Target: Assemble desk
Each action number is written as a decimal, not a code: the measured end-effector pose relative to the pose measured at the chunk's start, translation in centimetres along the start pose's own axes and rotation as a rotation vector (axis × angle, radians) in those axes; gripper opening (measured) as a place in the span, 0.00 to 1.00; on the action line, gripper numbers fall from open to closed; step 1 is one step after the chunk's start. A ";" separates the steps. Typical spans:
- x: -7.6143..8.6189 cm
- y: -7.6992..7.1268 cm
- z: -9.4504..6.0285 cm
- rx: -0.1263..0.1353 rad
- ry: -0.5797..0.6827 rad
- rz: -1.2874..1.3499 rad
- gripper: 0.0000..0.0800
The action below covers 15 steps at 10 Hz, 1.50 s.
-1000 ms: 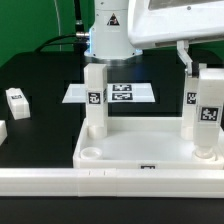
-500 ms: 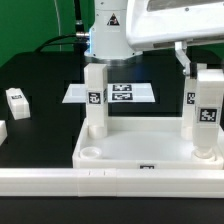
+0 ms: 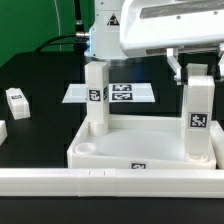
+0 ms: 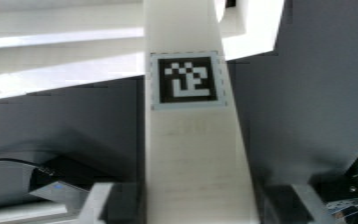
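- The gripper (image 4: 197, 196) is clamping the held leg (image 3: 200, 108) from both sides. I am holding it upright at the tabletop's (image 3: 110, 158) near corner, on the exterior view's right.
- In my judgement I am seating this leg in its corner socket, which is hidden beneath it, so I am aiming to press straight down and turn without tilting.
- I am steering clear of the standing leg (image 3: 96, 95) at the far corner.

The far leg (image 3: 96, 97) stands in the back corner of the tabletop (image 3: 135, 142) on the exterior view's left, the near leg (image 3: 198, 115) perhaps in its front corner on that view's right; the marker board (image 3: 122, 93) lies behind.
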<state>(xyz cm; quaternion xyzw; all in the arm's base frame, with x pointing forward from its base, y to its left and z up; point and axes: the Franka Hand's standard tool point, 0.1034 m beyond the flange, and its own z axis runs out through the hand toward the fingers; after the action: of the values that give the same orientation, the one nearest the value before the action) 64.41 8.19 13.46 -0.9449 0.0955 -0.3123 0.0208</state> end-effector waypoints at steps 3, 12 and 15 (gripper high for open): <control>0.0 0.0 0.0 0.000 -0.001 0.000 0.66; 2.3 0.4 -1.6 0.011 -0.048 -0.018 0.81; 1.6 0.5 -1.0 0.008 -0.133 -0.012 0.81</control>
<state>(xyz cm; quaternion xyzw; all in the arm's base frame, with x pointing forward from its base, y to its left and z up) 65.01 7.41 15.17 -0.9641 0.0871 -0.2492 0.0293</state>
